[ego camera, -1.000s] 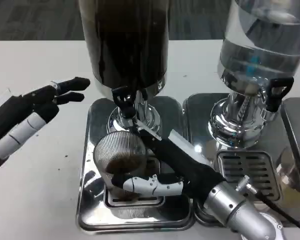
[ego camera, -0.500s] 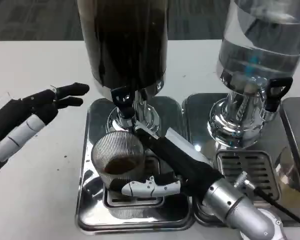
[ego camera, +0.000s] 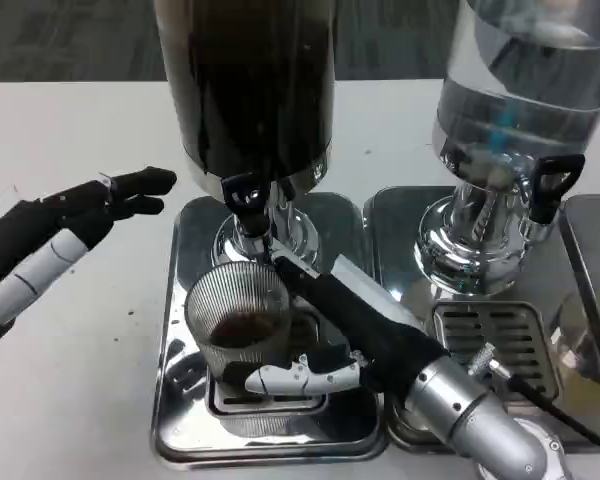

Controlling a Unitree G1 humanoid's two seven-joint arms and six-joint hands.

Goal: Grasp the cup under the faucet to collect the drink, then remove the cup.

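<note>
out on the left, the left robot hand (ego camera: 60, 225) hovers over the white bench (ego camera: 70, 370), fingers spread and holding nothing, its dark fingertips pointing toward the dark drink dispenser (ego camera: 248, 85). moving in, the ribbed clear cup (ego camera: 242, 322) sits on the drip tray (ego camera: 185, 410) right below the black faucet (ego camera: 243, 195), with a shallow pool of dark drink in its bottom. the right robot hand (ego camera: 330, 345) is open around the cup from the right side, white fingers reaching across the front of it, so this reads as the collecting step: cup not yet gripped, only a little liquid in. whether drink is running at this instant is too fine to tell. next call, by my judgement, is to hold steady under the spout until enough is in, then draw the cup toward the robot, level. watch the edges: the faucet hangs close above the rim, the tray's raised lip is in front, and to the right the second tray and the clear water dispenser (ego camera: 515, 110) crowd that side. open room lies forward and left.
</note>
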